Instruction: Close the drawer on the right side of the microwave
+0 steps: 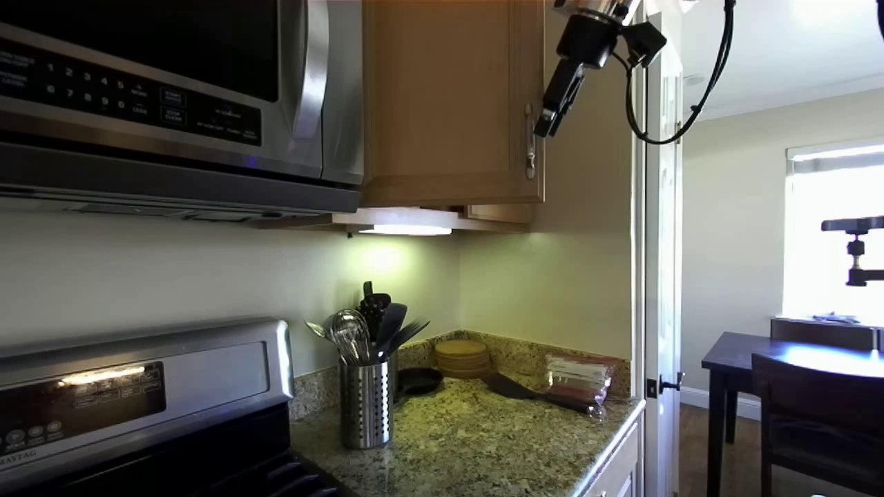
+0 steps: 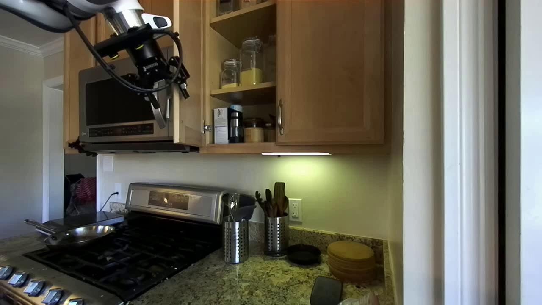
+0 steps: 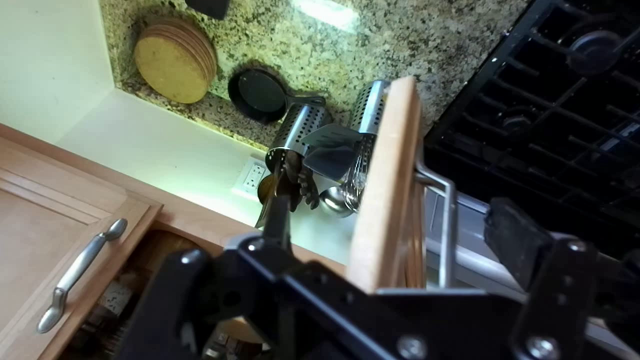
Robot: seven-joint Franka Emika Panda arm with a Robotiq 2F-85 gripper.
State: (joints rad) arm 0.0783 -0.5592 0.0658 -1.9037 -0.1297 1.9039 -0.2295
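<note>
The drawer, a light-brown wall-cabinet door (image 1: 449, 96), stands open, swung out beside the microwave. Its edge-on side shows in an exterior view (image 2: 189, 84). In the wrist view the door edge (image 3: 387, 190) and its silver bar handle (image 3: 448, 235) lie between my two fingers. My gripper (image 3: 392, 210) is open, with one finger on each side of the door. The gripper also shows at the door's handle edge in both exterior views (image 1: 548, 125) (image 2: 170, 97). I cannot tell whether a finger touches the door. The microwave (image 1: 138, 83) (image 2: 118, 101) has a dark front and a vertical handle.
Open shelves (image 2: 243, 91) hold jars and boxes behind the door. A closed neighbouring cabinet door (image 2: 332, 72) has its own handle (image 3: 80, 272). Utensil holders (image 2: 235, 239) stand on the granite counter (image 1: 442, 442) below. The stove (image 2: 127, 250) stands under the microwave.
</note>
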